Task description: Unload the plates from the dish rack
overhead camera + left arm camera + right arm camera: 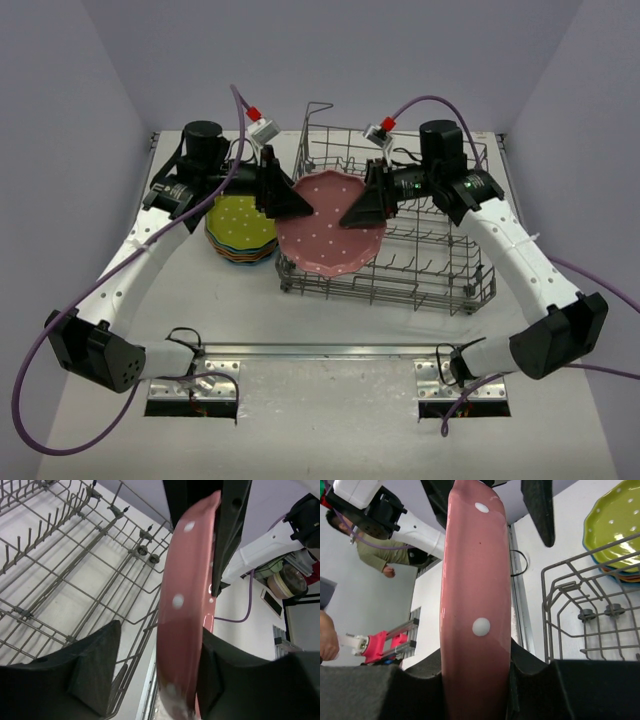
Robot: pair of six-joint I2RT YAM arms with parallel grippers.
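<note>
On the far left, a stack of plates [240,232] sits on the table [330,400] just beside the dish rack's left end. A yellow-green plate [240,215] lies on top, with teal and orange rims showing under it.

Next along, the left gripper [303,205] reaches in from that side and straddles the left rim of the pink plate [330,235]. From the wrist view its jaws look loose. One finger [225,675] lies against the plate, while the other finger [92,667] stands off with a clear gap, so it is not clamped.

The pink plate hangs between the two arms over the left end of the dish rack [430,265], its dotted face turned up towards me. I cannot tell whether its lower edge touches the wires.

On the right, the right gripper [350,215] is clenched on the plate's opposite rim, both pads pressed tight against it. Beyond it, the rack's grey tines stretch away to the right.
</note>
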